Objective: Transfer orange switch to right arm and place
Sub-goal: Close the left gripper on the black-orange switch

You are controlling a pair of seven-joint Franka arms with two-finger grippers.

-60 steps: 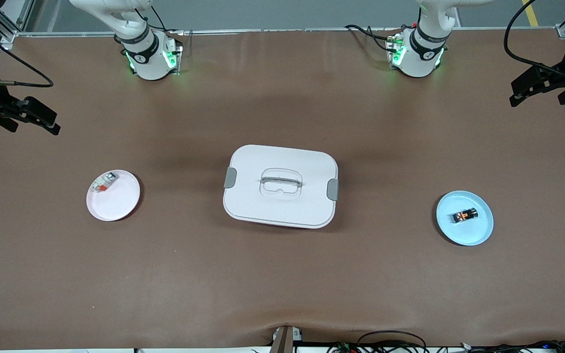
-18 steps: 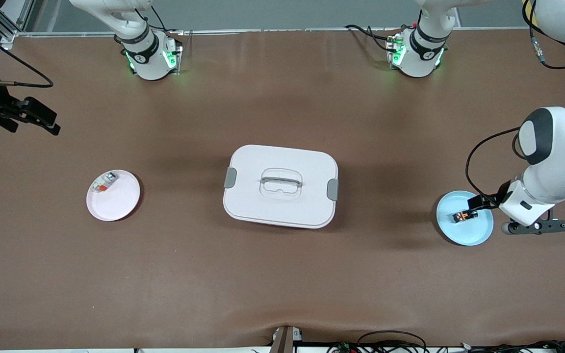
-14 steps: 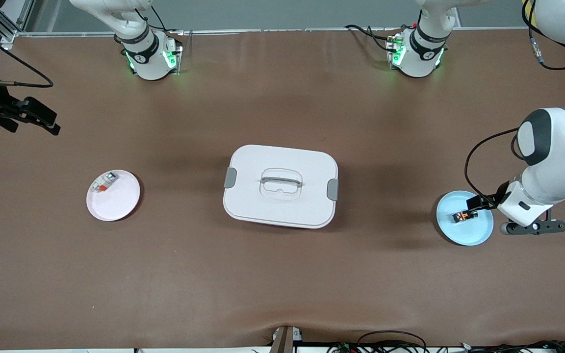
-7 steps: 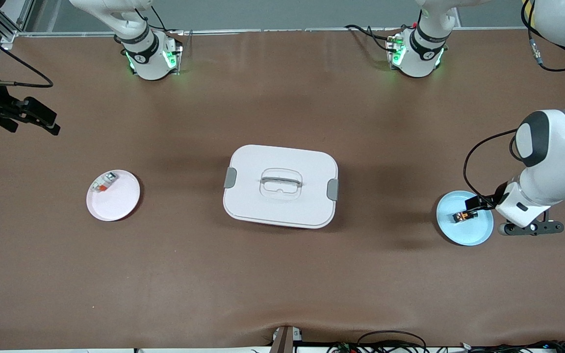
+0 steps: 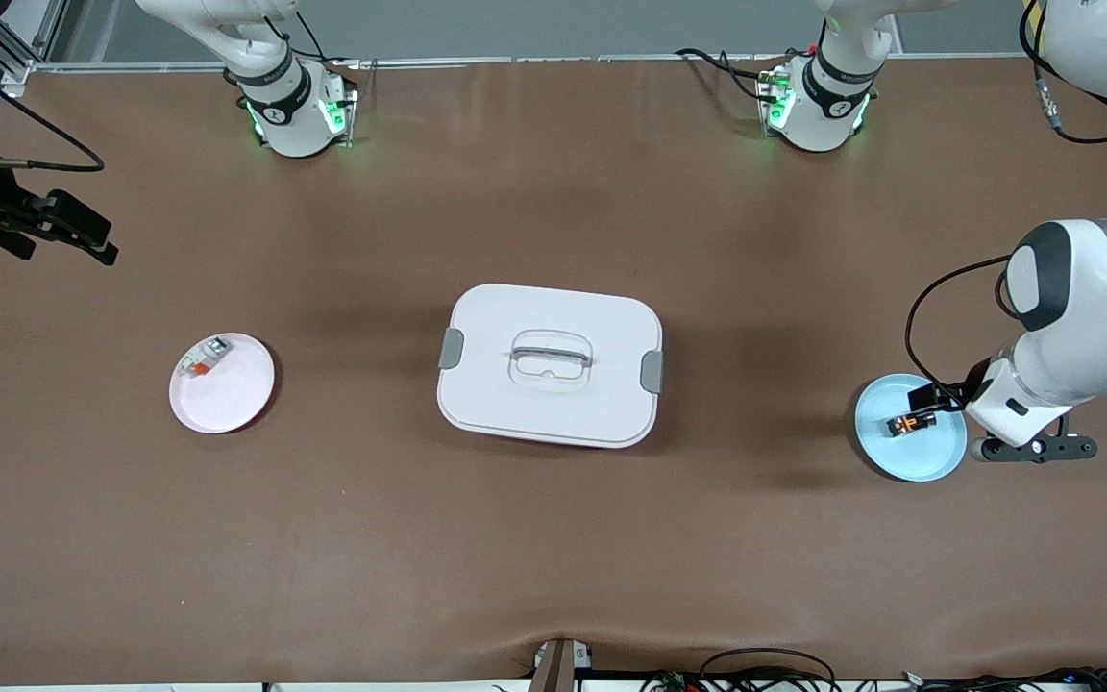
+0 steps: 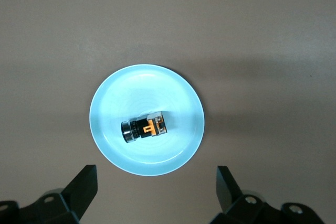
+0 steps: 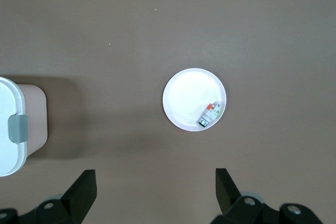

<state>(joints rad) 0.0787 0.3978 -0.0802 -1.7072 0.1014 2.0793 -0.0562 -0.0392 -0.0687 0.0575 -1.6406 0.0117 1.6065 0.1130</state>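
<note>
Switch lies on its side in the blue plate, under my spread left gripper. Probably light, rigid, maybe roll-prone; I'd pinch its blocky orange middle. Right gripper waits, spread.

A: The table cover looks like matt brown leatherette, smooth, with a faint sheen and a ripple at the edge nearest the front camera.

B: And the box?

A: Pale plastic, satin, with grey clips and a clear moulded handle. The blue plate is glossy, smooth plastic; the pink plate looks similar, duller.

B: The switch?

A: Black and orange plastic with a shiny metallic-looking end. The arms have glossy white shells.
</note>
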